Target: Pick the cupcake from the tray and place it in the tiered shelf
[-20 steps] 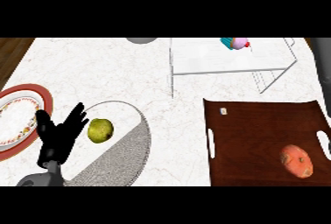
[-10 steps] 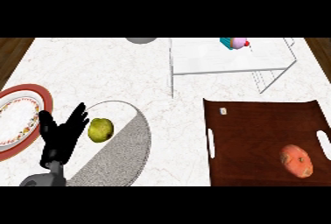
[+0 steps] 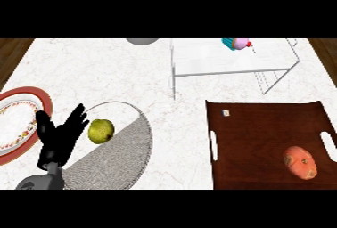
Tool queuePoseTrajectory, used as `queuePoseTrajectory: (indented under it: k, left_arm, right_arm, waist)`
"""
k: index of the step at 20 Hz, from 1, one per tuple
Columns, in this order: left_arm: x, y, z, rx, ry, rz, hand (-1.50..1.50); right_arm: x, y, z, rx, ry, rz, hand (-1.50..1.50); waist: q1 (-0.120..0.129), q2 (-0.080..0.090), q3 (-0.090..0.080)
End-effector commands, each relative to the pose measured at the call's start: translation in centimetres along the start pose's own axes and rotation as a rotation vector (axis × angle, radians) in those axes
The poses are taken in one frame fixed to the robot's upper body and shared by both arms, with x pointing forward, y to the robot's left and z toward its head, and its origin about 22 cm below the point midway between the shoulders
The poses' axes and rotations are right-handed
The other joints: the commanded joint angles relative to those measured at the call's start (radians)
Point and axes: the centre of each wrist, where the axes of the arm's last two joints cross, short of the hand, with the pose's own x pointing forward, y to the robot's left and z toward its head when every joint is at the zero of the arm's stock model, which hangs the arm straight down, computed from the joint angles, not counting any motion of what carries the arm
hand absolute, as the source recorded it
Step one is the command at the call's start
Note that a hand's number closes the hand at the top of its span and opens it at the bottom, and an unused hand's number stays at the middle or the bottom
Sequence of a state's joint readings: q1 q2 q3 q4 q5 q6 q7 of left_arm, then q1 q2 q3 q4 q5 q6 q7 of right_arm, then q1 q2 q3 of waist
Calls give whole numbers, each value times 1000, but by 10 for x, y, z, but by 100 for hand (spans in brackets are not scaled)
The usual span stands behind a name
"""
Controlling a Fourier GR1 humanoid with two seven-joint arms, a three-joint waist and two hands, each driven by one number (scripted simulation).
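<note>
Cupcake (image 3: 237,43) is at 1 o'clock in the head view, sitting on the top level of the white tiered shelf (image 3: 211,60), not on the tray. It has a pink top and a teal wrapper. The view's upper edge cuts it off, so you can't confirm it stands upright.

Brown tray (image 3: 263,133) at 4 o'clock carries only an orange-red fruit (image 3: 300,162) near its right handle and a small white scrap (image 3: 227,113) at its far-left corner. My read from that layout: placement looks done.

Left hand (image 3: 59,138) at 8 o'clock has fingers straight, spread and pointing up, holding nothing. It looks parked, well clear of the shelf. It overlaps the edge of the grey round mat (image 3: 121,156), just beside the yellow-green fruit (image 3: 100,130); I can't confirm contact.

Right hand isn't visible. Red-rimmed plate (image 3: 16,127) sits at 9 o'clock.
</note>
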State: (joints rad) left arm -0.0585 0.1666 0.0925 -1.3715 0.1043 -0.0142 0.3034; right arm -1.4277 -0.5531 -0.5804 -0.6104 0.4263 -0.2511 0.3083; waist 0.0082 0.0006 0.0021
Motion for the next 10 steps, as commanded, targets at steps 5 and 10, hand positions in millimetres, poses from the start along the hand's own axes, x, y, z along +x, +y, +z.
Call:
queuePoseTrajectory:
  k: [5,10]
  left_arm:
    - [2,-4,0,-2,22,13,0]
    - [-15,8,3,-9,20,-6,0]
  right_arm:
    - [-29,-93,-17,-58,61,-71,-150]
    - [-17,-159,-23,-19,44,-81,-150]
  waist:
    - [-9,-2,-1]
    - [-1,3,-2]
